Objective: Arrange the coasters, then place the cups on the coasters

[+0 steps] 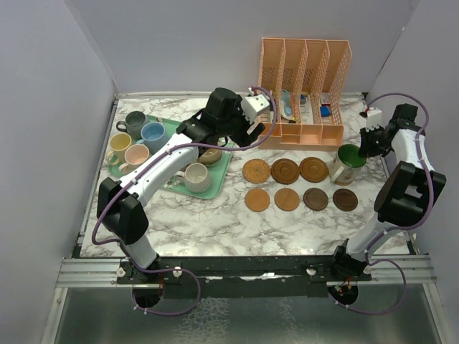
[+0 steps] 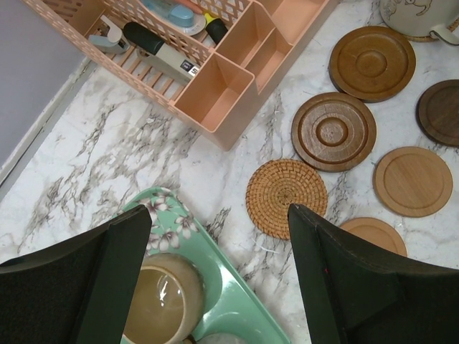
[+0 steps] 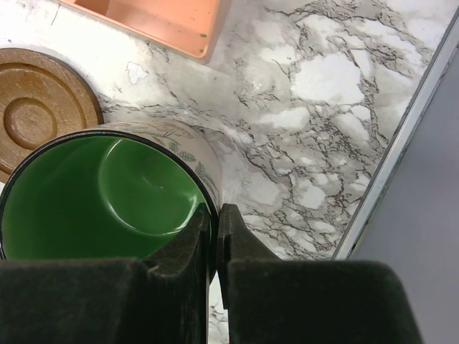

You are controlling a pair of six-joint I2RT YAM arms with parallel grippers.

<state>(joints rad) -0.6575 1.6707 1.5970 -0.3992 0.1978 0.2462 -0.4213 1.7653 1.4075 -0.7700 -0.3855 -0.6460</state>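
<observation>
R. hand (image 3: pixel 215 215) closed on the rim of the green-lined cup (image 3: pixel 100 193) — at the right end of the far row of coasters (image 1: pixel 287 199) on the counter (image 1: pixel 215 222); L. hand (image 2: pixel 219 215) open, empty, above the tan cup (image 2: pixel 161 301) in the mint tray (image 2: pixel 229 287) — w/ five more cups (image 1: pixel 153 132) standing in that tray.

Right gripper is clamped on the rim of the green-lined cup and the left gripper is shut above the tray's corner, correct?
Not quite. The left gripper is open, its jaws standing wide apart above the tray corner, as the left wrist view shows. The right gripper is indeed clamped on the rim of the green-lined cup.
</observation>
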